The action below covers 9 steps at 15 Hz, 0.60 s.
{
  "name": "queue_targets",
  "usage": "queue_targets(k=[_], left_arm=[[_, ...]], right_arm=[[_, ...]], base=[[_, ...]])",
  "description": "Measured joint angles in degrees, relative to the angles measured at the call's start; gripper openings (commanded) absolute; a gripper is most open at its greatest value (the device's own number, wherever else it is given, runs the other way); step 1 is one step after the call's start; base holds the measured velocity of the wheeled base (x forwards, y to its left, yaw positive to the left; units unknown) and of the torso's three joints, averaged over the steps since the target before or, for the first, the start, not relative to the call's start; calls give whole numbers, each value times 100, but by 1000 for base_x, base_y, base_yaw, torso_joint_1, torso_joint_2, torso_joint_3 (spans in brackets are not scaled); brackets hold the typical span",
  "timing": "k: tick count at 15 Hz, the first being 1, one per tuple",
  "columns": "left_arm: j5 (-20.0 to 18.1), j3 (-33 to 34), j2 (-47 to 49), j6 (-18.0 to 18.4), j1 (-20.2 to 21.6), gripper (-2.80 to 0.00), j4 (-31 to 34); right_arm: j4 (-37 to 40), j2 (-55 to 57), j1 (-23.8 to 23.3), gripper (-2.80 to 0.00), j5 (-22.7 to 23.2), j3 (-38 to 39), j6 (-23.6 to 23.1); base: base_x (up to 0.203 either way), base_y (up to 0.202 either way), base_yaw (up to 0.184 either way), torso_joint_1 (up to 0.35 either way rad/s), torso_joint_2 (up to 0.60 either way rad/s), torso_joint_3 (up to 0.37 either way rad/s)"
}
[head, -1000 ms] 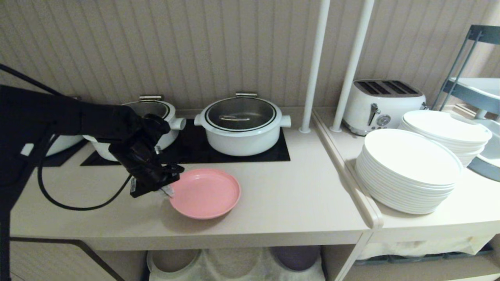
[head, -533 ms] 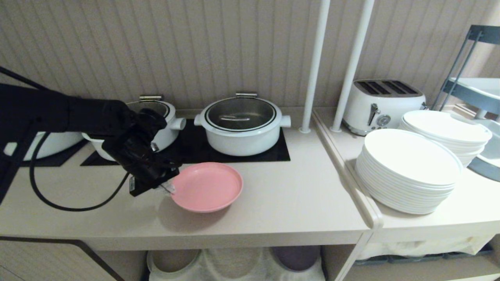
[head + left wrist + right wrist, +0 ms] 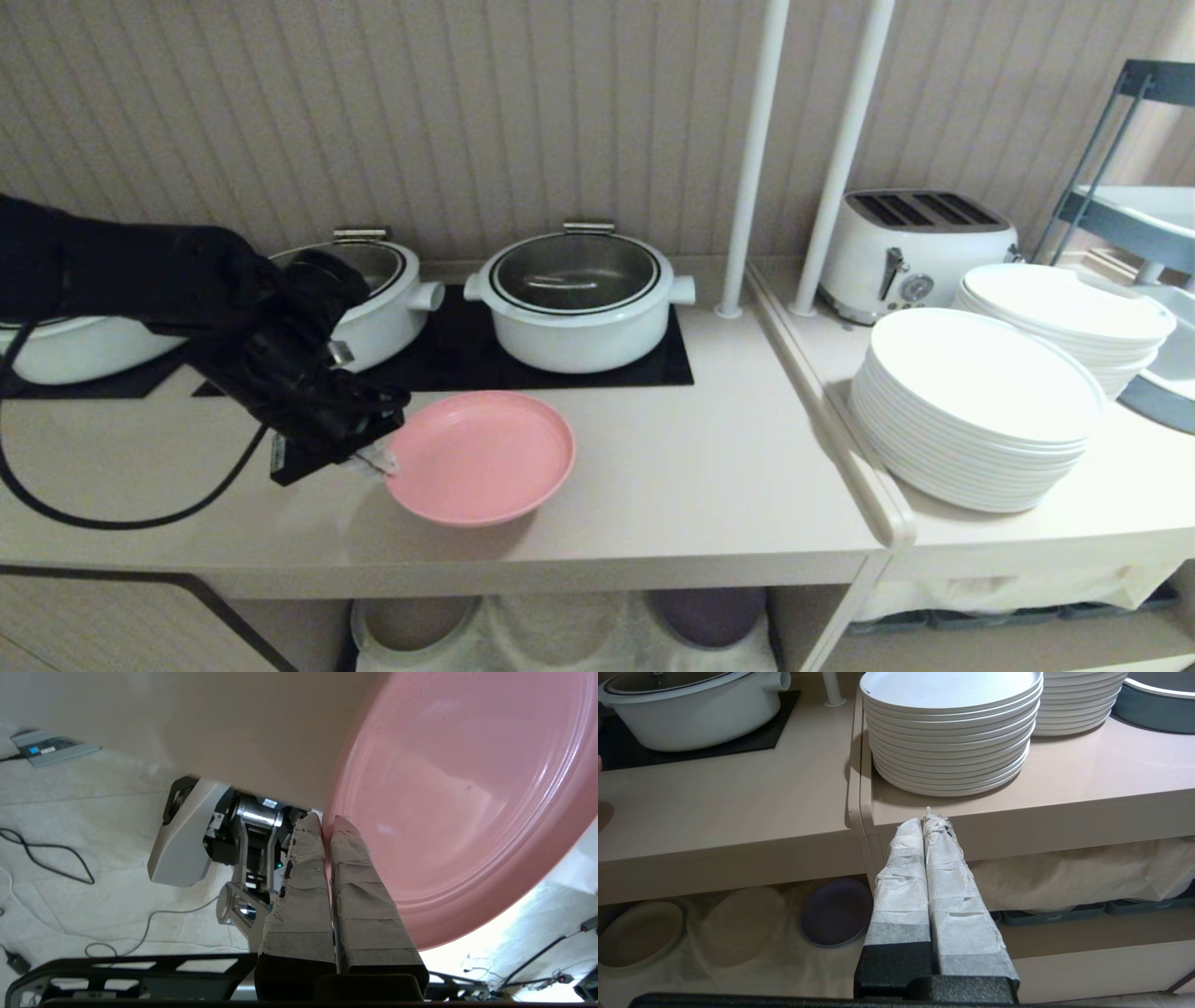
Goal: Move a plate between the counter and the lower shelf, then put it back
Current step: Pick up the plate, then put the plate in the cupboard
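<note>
Since a second ago, the left arm has drawn leftward and toward the front edge, carrying the pink plate (image 3: 479, 456) with it above the beige surface (image 3: 691, 485). Largest nearby are the stacked white plates (image 3: 977, 411) on the adjoining top. Left pincer (image 3: 373, 459) is clamped on the plate's left rim; right pincer (image 3: 930, 820), closed and empty, hangs before the lower shelf (image 3: 738, 952).

Plate (image 3: 481, 457) glossy pink plastic; counter (image 3: 672, 485) smooth beige; claw fingers (image 3: 359, 891) paper-taped.
</note>
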Motion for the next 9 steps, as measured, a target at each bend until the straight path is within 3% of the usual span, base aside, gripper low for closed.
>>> queue_targets(k=[9], left_arm=[[-1,1467,-1676,34,-210,-280,-2]], right_arm=[[-4,0,0,-280,-2,0,-2]], base=[[0,0,0,0,0,0]])
